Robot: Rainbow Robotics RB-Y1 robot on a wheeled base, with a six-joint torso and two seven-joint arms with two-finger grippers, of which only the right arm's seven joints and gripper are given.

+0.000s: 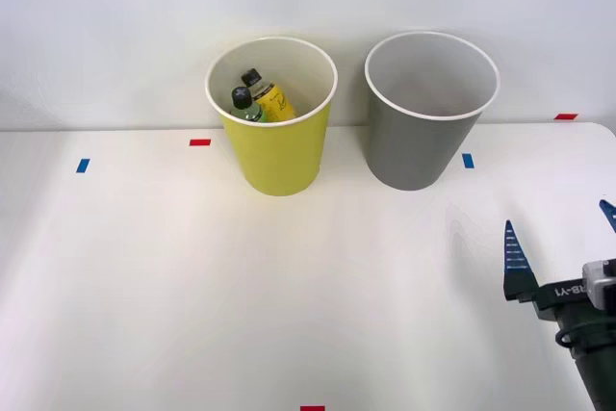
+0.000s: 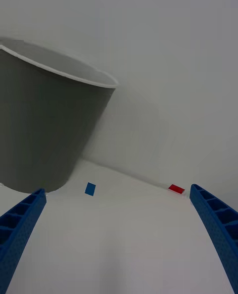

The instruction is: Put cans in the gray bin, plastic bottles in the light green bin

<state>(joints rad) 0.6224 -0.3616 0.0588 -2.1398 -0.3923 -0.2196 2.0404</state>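
Observation:
The light green bin [image 1: 277, 146] stands at the back of the white table, left of the gray bin [image 1: 423, 137]. Inside the green bin lie two plastic bottles with black caps, a yellow one [image 1: 272, 99] and a green one [image 1: 246, 108], leaning against its wall. No cans show; what I see of the gray bin's inside is bare. My right gripper [image 1: 560, 236] hovers open over the table's right front, well short of the gray bin [image 2: 44, 130], with nothing between its blue fingers [image 2: 20, 224].
Small tape marks lie on the table: blue [image 1: 83, 166], red [image 1: 199, 142], blue [image 1: 468, 161] by the gray bin, red [image 1: 566, 116] at the far right, red [image 1: 312, 408] at the front edge. A white wall rises right behind the bins.

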